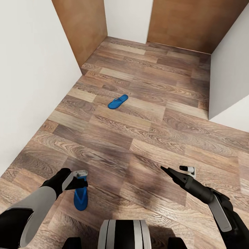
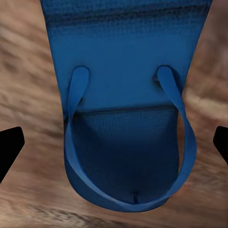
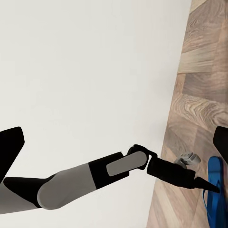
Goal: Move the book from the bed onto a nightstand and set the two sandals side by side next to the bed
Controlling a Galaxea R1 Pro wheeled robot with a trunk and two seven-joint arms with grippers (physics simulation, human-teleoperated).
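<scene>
One bright blue sandal (image 1: pixel 80 199) lies on the wood floor just in front of my base, toe end toward me. My left gripper (image 1: pixel 81 180) hovers right over its front part, open. In the left wrist view the sandal (image 2: pixel 126 118) and its thong straps lie between the two black fingertips (image 2: pixel 9 147), which stand wide apart and do not touch it. The second sandal (image 1: pixel 118 102) lies farther ahead in the middle of the floor. My right gripper (image 1: pixel 174 169) hangs open above bare floor at the right. The book, the bed and the nightstand are out of view.
A white wall (image 1: pixel 31 86) runs along the left and a white wall corner (image 1: pixel 230 69) juts in at the right. Brown wooden panels (image 1: pixel 86 27) and a white section close the far end. Open plank floor (image 1: pixel 155 103) lies between the sandals.
</scene>
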